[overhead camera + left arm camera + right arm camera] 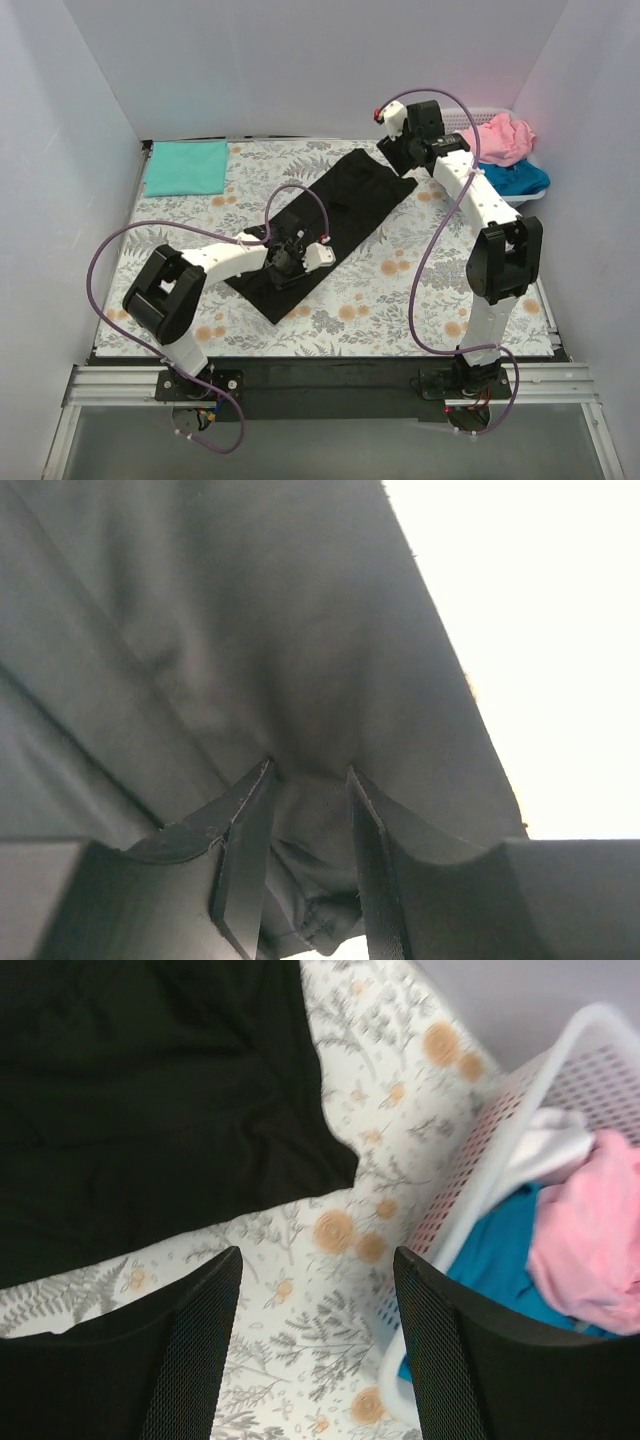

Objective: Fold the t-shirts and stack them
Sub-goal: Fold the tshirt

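Note:
The black t-shirt (pixel 335 210) lies spread out diagonally in the middle of the table. My left gripper (pixel 289 258) rests on its near part, part open over the black t-shirt (pixel 250 630), which shows between the fingers (pixel 245 830). My right gripper (pixel 396 150) is open and empty, raised by the shirt's far right corner (pixel 150 1090), over bare table cloth (pixel 316 1257). The mint-green t-shirt (pixel 187 167) lies folded at the far left. The pink t-shirt (pixel 505 138) and the bright blue t-shirt (pixel 522 180) lie crumpled in the basket.
The white lattice basket (pixel 522 203) stands at the far right corner; its rim (pixel 520 1110) is close to my right gripper's right finger. The flower-patterned table cloth (pixel 400 290) covers the table. White walls close in the left, back and right sides.

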